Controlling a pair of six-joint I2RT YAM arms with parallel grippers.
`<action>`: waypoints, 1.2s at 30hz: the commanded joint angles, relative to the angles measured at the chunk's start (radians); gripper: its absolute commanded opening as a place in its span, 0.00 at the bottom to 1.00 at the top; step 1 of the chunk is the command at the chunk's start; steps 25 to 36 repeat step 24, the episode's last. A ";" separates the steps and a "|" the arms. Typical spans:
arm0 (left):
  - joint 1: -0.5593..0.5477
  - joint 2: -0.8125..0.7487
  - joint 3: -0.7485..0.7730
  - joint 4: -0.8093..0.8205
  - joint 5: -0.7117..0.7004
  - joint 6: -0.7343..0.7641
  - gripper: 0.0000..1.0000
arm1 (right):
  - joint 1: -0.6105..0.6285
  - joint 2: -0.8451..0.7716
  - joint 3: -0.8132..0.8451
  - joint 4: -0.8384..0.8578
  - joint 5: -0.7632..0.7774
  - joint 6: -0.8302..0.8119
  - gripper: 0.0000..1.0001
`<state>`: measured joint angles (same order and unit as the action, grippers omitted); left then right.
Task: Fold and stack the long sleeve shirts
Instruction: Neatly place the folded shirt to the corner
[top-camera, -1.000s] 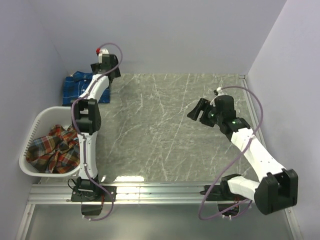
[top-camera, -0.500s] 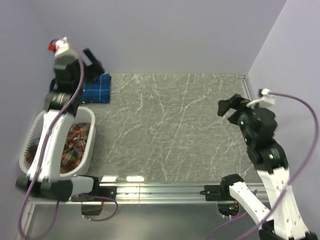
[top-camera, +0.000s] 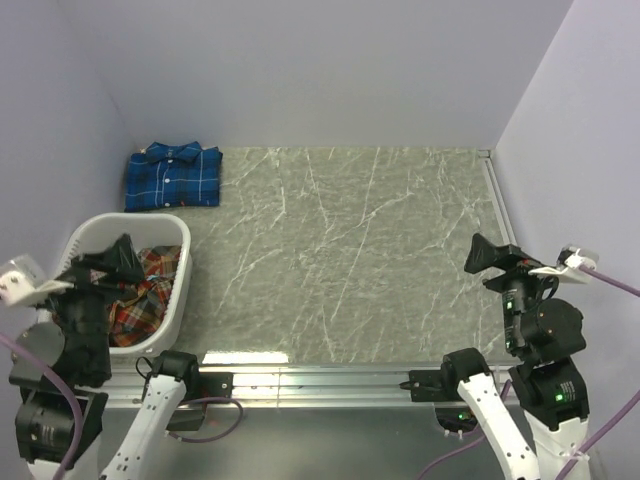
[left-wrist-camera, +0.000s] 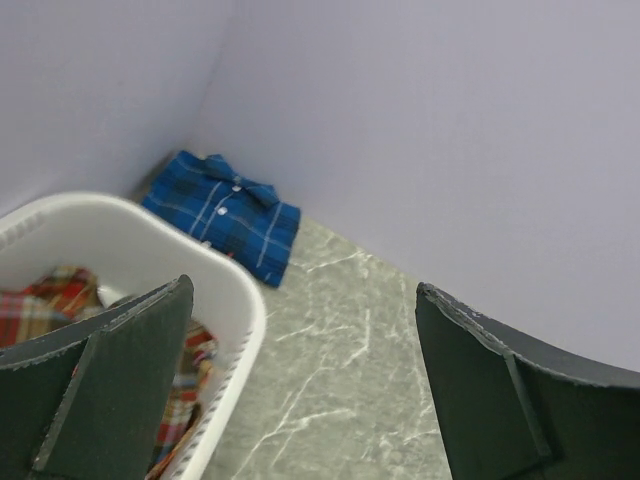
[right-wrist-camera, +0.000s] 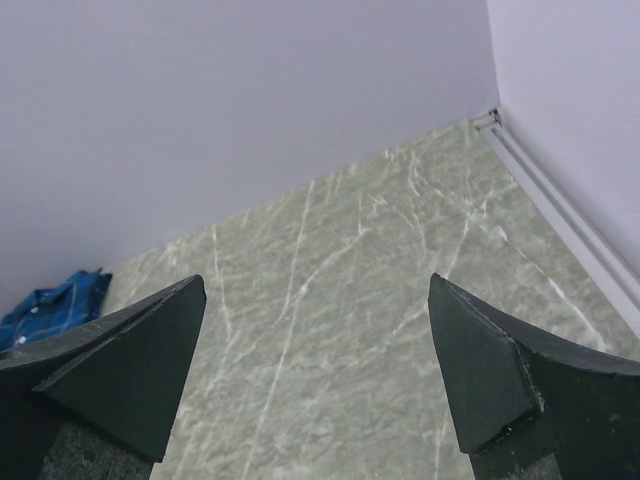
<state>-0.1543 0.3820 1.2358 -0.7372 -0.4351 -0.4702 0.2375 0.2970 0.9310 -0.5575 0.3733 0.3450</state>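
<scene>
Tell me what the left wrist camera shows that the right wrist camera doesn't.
Only the left wrist view: the white laundry basket with the red-orange plaid shirt crumpled inside. Only the right wrist view: the metal rail along the table's right edge, by the side wall. Both: the folded blue plaid shirt by the back wall, the grey marbled table, and an open, empty gripper, the left gripper and the right gripper.
</scene>
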 joint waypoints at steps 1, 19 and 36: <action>-0.013 -0.075 -0.088 -0.070 -0.096 -0.016 0.99 | -0.004 -0.054 -0.058 0.062 0.023 -0.014 0.99; -0.017 -0.348 -0.375 0.094 -0.252 -0.041 0.99 | -0.004 -0.216 -0.247 0.139 0.035 -0.034 0.99; -0.017 -0.347 -0.380 0.093 -0.254 -0.073 0.99 | -0.003 -0.219 -0.247 0.151 0.021 -0.044 0.99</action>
